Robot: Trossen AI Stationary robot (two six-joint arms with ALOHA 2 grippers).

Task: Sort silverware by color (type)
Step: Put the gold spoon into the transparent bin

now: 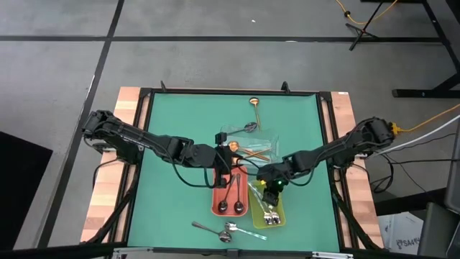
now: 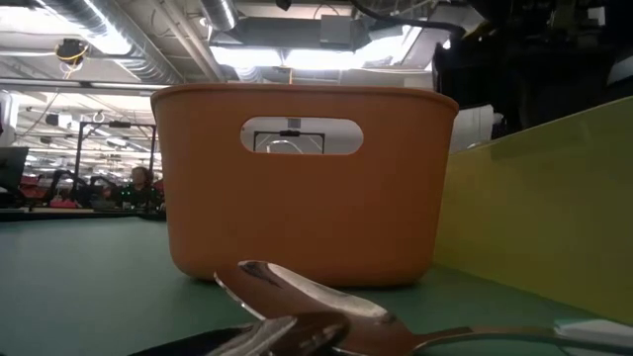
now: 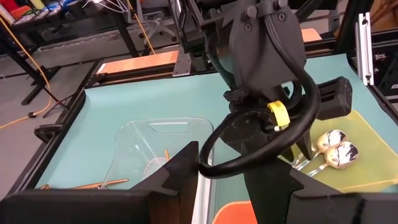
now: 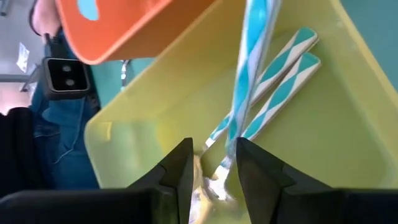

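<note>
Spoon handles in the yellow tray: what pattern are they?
Teal-and-white diagonal checks on the spoon handles, clearest in the right wrist view; yellow tray.

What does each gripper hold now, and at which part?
The left gripper holds nothing. The right gripper stands open around the neck of a blue-striped spoon over the yellow tray, apparently not clamping it.

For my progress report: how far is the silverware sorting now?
Done: dark spoons in the red tray, silver spoons in the yellow tray. In hand: the right gripper above it, at a striped-handled piece. Left: a copper spoon and stray spoons on the mat.
</note>
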